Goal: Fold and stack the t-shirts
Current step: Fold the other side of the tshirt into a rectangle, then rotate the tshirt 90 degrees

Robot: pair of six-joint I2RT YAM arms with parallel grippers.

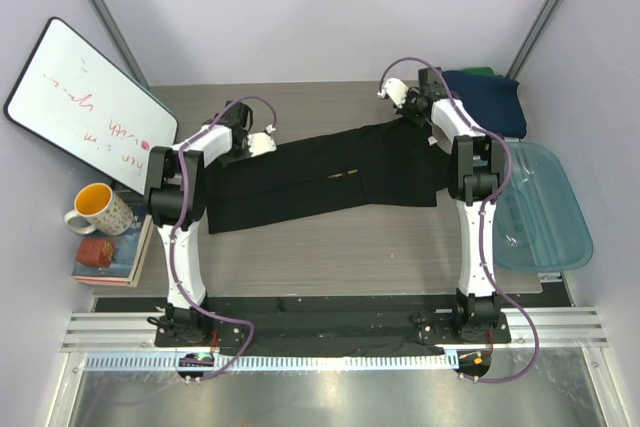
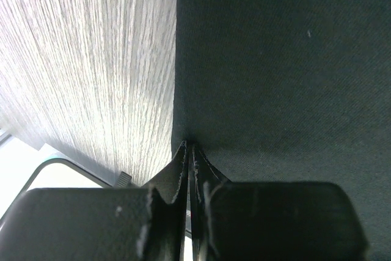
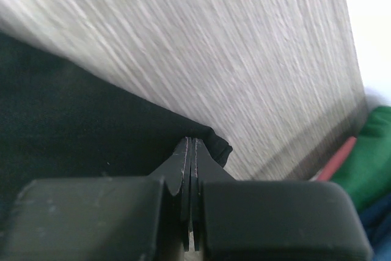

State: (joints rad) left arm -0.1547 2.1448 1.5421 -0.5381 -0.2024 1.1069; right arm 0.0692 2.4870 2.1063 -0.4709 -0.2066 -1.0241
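Black t-shirt (image 1: 330, 179) flat, left tool (image 2: 189, 151) and right tool (image 3: 191, 145) clamped on its edges; navy t-shirt (image 1: 490, 99), blue tub (image 1: 550, 217) at right.

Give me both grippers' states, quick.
Left gripper: shut, pinching the edge of the black t-shirt.
Right gripper: shut, pinching a corner of the same t-shirt.

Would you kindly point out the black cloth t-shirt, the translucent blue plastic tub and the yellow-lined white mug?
black cloth t-shirt (image 1: 300, 187): top view, middle of the cloth.
translucent blue plastic tub (image 1: 548, 197): top view, bare floor.
yellow-lined white mug (image 1: 105, 215): top view, outer wall.
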